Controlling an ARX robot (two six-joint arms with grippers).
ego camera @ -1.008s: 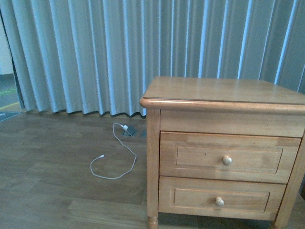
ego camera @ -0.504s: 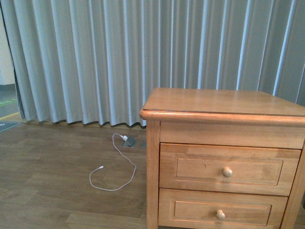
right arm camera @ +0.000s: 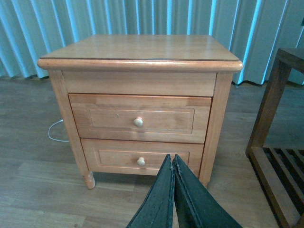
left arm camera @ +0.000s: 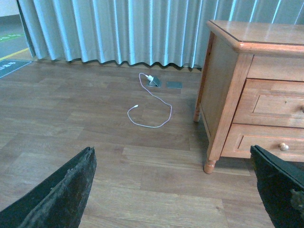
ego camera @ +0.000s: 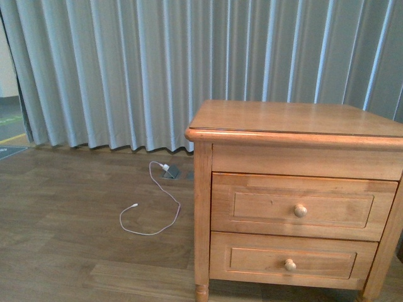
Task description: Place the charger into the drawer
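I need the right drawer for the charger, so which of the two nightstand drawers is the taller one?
The upper drawer: its framed front is visibly taller than the lower drawer beneath it. Both are shut.

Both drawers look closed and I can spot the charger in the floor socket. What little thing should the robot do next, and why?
Probably bring the right gripper, whose fingers are pressed together, toward the round knob of the upper drawer and open the fingers to take hold of it. That drawer is fully shut, so nothing can go in yet. A white cable lies on the floor; the charger is plugged into the floor socket.
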